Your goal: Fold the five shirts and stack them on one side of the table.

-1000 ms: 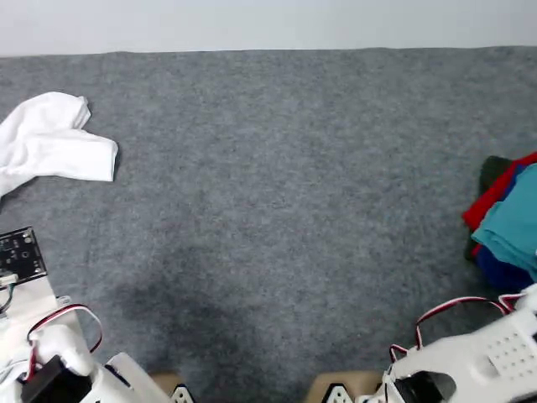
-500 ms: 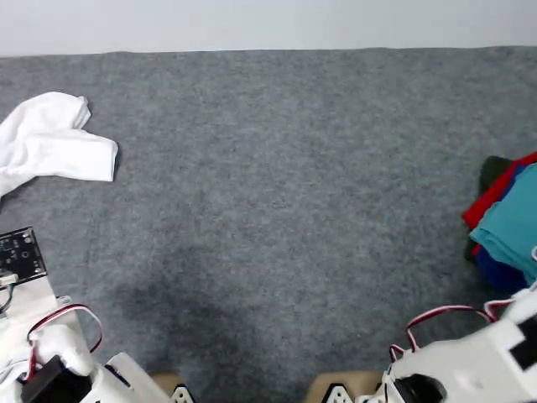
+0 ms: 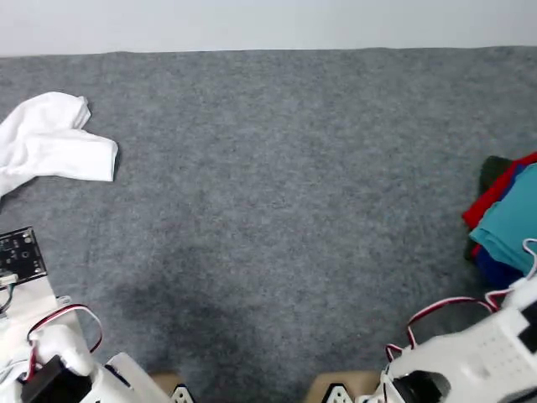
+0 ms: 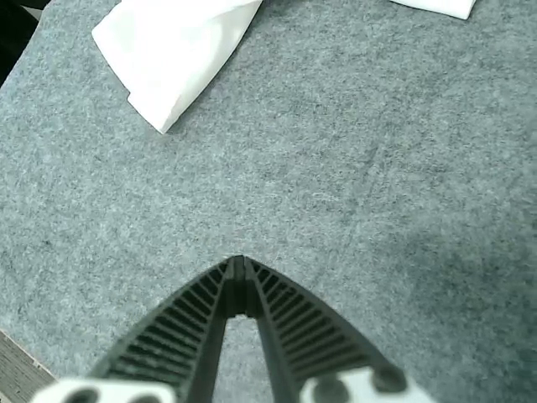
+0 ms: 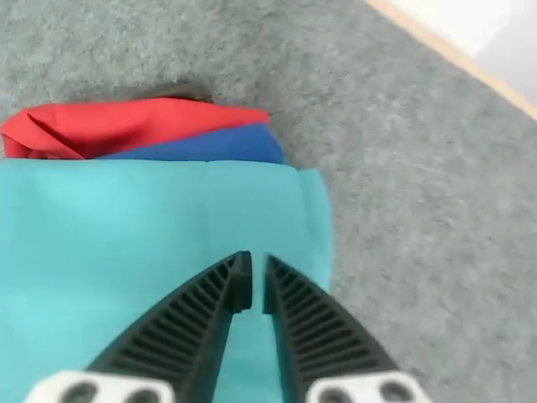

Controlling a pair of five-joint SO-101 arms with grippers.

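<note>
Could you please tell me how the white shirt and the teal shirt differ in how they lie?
The white shirt lies alone near the left edge of the grey mat; the teal shirt tops a stack over a blue shirt and a red shirt at the right edge. The white shirt looks rumpled, the teal shirt flat and neatly folded. Both rest over the same mat.
</note>
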